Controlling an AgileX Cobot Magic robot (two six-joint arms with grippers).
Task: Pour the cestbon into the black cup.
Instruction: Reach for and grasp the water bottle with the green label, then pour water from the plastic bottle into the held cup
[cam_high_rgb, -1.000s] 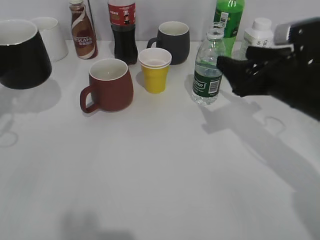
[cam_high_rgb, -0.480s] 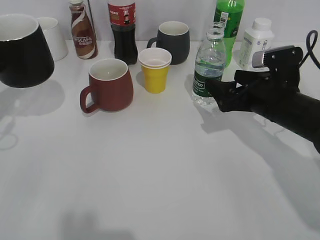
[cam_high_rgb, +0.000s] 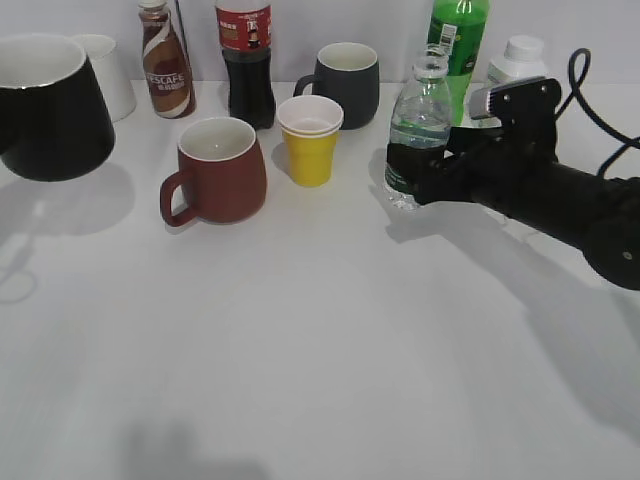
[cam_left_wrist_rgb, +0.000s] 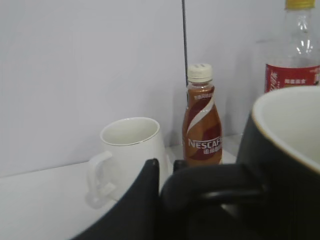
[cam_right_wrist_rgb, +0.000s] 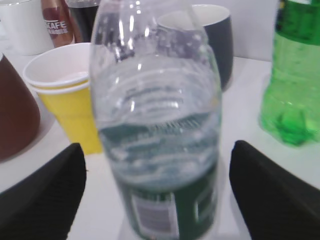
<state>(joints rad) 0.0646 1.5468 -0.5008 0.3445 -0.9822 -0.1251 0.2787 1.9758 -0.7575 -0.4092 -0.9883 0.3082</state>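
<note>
The cestbon (cam_high_rgb: 418, 125), a clear ribbed bottle with a dark green label, stands upright on the white table, uncapped. It fills the right wrist view (cam_right_wrist_rgb: 157, 125). My right gripper (cam_high_rgb: 405, 178) is open, with one finger on each side of the bottle's lower part and gaps showing between fingers (cam_right_wrist_rgb: 157, 195) and bottle. The black cup (cam_high_rgb: 50, 105) is at the far left, lifted off the table. My left gripper (cam_left_wrist_rgb: 167, 172) is shut on the cup's black handle (cam_left_wrist_rgb: 215, 185); the cup's white inside (cam_left_wrist_rgb: 295, 120) shows at the right.
Along the back stand a white mug (cam_high_rgb: 100, 75), a Nescafe bottle (cam_high_rgb: 165, 60), a cola bottle (cam_high_rgb: 245, 60), a dark grey mug (cam_high_rgb: 345, 80), a green soda bottle (cam_high_rgb: 458, 45) and a white bottle (cam_high_rgb: 515, 60). A brown-red mug (cam_high_rgb: 218, 168) and a yellow cup (cam_high_rgb: 310, 140) stand left of the cestbon.
My right gripper has moved left and down until its fingers are on either side of the cestbon's lower part. The black cup in my left gripper has shifted slightly.
</note>
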